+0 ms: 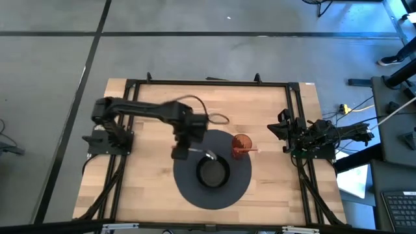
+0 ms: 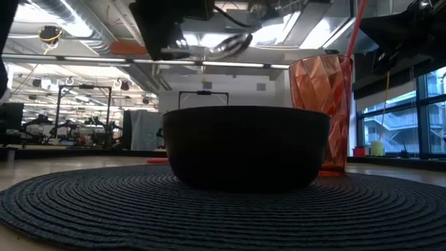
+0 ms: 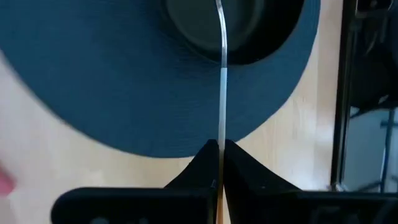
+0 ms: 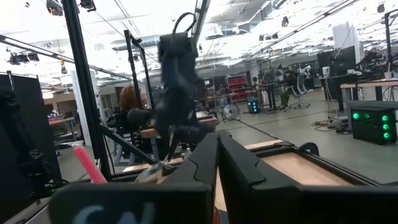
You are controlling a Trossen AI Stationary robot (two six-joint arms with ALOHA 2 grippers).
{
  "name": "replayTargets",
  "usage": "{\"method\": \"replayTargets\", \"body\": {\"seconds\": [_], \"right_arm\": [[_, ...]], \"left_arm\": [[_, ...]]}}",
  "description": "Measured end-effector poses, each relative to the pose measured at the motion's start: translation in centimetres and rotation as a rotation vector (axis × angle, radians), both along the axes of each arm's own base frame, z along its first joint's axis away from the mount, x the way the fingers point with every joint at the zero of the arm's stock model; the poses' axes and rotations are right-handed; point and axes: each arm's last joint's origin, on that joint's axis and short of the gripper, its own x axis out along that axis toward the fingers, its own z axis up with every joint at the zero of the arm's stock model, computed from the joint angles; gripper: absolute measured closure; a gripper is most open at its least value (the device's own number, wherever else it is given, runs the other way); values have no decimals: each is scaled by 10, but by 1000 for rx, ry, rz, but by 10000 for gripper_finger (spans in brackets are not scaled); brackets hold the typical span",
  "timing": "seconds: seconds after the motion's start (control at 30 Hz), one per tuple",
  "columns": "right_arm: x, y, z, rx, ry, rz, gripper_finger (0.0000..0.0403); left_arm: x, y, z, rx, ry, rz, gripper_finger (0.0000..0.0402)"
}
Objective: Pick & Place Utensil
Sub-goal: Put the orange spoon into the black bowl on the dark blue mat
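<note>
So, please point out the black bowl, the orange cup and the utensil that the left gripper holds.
black bowl (image 2: 245,150), low view, front wall.
orange cup (image 2: 324,97), low view, faceted side.
utensil (image 3: 222,93), left wrist view, thin metal handle.

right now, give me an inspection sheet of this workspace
surface: wooden table, round dark mat on it
job's things: black bowl on the mat; thin metal utensil held over it
clutter: orange cup with a straw, at the mat's edge
grippers: left pincer shut on the utensil, above the mat; right pincer shut, parked at the table's right edge
cables: black loop behind the left arm
surroundings: a seated person, desks, screens beyond the table
</note>
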Motion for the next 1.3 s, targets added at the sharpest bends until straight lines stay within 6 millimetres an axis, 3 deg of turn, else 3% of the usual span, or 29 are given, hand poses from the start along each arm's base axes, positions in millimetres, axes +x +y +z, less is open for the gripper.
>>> {"method": "replayTargets", "body": {"seconds": [0.23,0.43,0.63,0.83,1.17,1.3], "right_arm": [[0,0,0,0,0,0,386],[0,0,0,0,0,-1,386],[0,0,0,0,-1,-1,386],[0,0,0,0,0,-1,386],[0,0,0,0,0,0,386],[0,0,0,0,0,0,386]], "left_arm": [[30,-22,-26,12,138,-126,398],[54,-22,-36,74,289,-215,398],[82,-21,-36,120,222,-259,398],[86,-20,-41,247,225,-290,398],[85,-31,-41,654,239,-390,398],[85,-36,-42,632,234,-436,398]]}}
